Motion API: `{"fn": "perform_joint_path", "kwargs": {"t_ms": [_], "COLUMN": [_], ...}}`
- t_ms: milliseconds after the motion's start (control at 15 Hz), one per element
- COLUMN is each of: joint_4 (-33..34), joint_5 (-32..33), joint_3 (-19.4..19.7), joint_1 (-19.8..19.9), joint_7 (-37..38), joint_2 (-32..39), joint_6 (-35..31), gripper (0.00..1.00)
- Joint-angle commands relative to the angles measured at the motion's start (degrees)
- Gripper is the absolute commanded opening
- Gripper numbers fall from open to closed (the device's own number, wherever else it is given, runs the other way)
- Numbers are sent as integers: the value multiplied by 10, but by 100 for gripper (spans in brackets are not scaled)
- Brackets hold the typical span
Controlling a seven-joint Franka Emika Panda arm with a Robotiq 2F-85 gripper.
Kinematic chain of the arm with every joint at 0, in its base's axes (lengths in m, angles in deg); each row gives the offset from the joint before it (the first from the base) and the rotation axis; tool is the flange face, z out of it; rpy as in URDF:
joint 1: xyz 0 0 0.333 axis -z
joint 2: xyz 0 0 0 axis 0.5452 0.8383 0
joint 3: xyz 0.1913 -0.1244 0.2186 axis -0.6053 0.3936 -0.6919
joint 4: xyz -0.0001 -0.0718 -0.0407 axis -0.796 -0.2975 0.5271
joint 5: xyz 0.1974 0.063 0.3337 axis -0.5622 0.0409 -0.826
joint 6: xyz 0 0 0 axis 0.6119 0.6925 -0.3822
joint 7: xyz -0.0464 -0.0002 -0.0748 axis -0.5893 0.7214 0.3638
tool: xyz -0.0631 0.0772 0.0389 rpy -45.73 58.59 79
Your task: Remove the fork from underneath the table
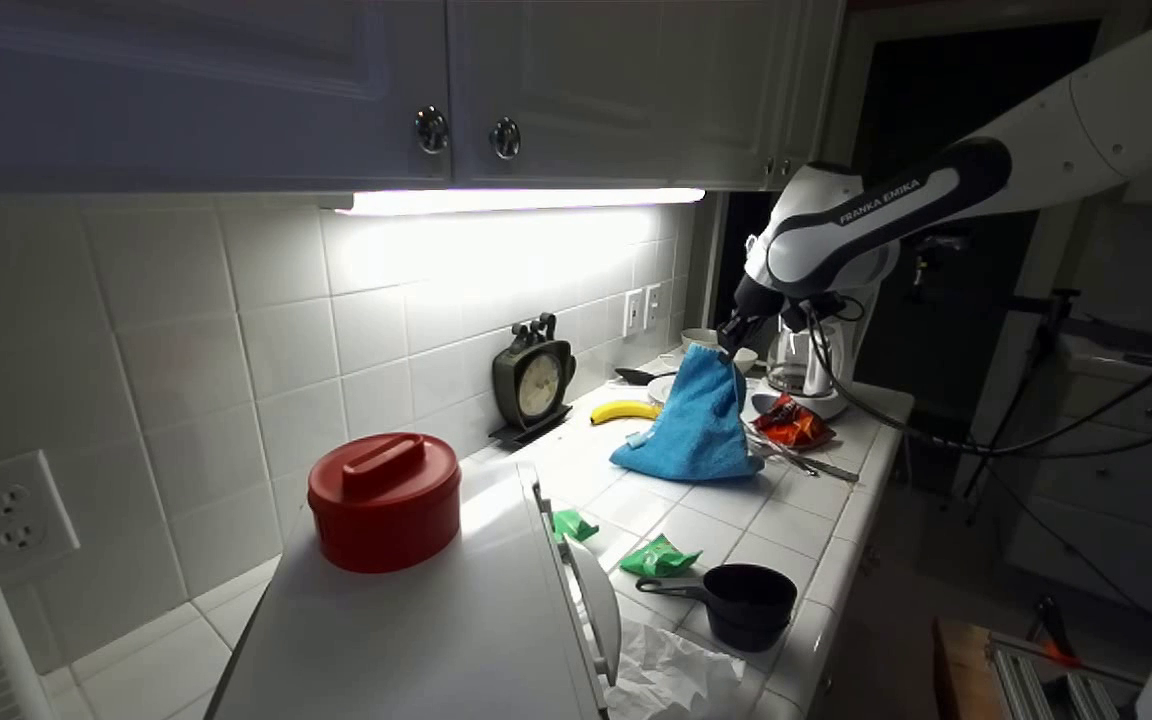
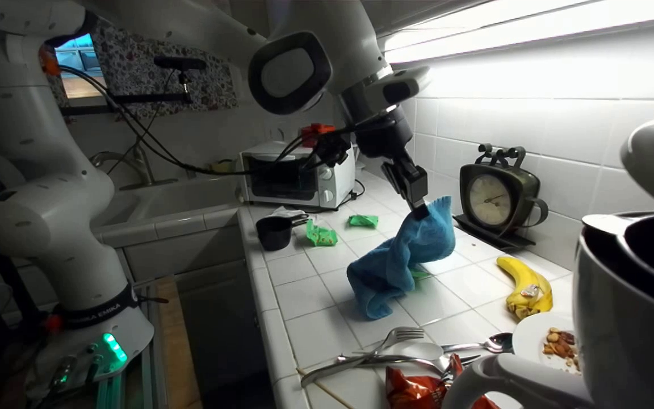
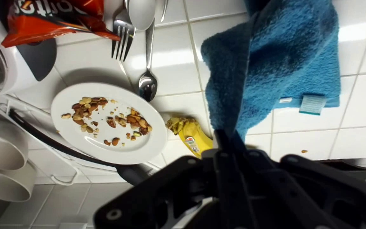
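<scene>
Fork of shiny silver metal lies on top of the bench, with its tines directed to the side of the white plate and its handle directed to the front edge. In the wrist view you see the tines clearly; the pale bowl of a spoon covers a part of the fork, and the corner of the red Doritos bag reaches to its head. In an exterior view the handle crosses other cutlery, so you cannot follow every outline there.

Your claw is narrow, because it clamps a fold of the blue towel, which hangs apart from the fork, farther toward the toaster oven. The lowest hem touches the tiles.

Along the front, the bench has a rounded tile edge, and the fork handle ends near it. At the back, the tiled wall rises behind the dark clock, and white cabinets hang above. The coffee maker stands beside the bag. Bare tiles for your moving lie between towel and front edge, and also between towel and black measuring cup.
</scene>
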Motion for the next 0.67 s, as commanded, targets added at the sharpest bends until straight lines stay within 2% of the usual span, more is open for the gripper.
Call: {"fn": "perform_joint_path", "kwargs": {"t_ms": [0, 600], "joint_4": [19, 85], "joint_5": [22, 45], "joint_3": [5, -2], "joint_1": [-9, -25], "joint_7": [-8, -4], "joint_2": [-27, -42], "joint_6": [33, 81], "gripper": [4, 4]}}
